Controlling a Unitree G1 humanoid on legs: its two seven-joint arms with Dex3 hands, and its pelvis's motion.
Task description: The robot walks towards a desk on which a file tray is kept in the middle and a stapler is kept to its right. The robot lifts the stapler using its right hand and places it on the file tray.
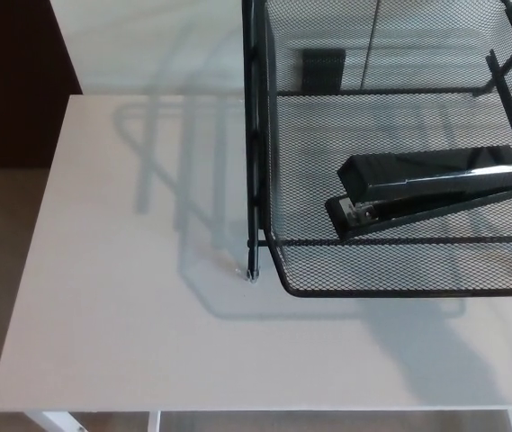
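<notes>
A black stapler point(431, 189) lies on its side-long base inside the black wire-mesh file tray point(363, 270), on the tray's top shelf, its nose toward the front left and its hinged end toward the right. The tray stands on the white desk point(121, 297) and fills the upper right of the head view. Neither of my hands shows in the picture, and nothing touches the stapler.
The tray's thin black legs point(253, 225) meet the desk near the picture's middle. The desk's left edge point(31, 270) and front edge point(238, 409) border brown floor. A white desk leg point(53, 421) shows at the bottom left. A dark cabinet point(13, 81) stands at the far left.
</notes>
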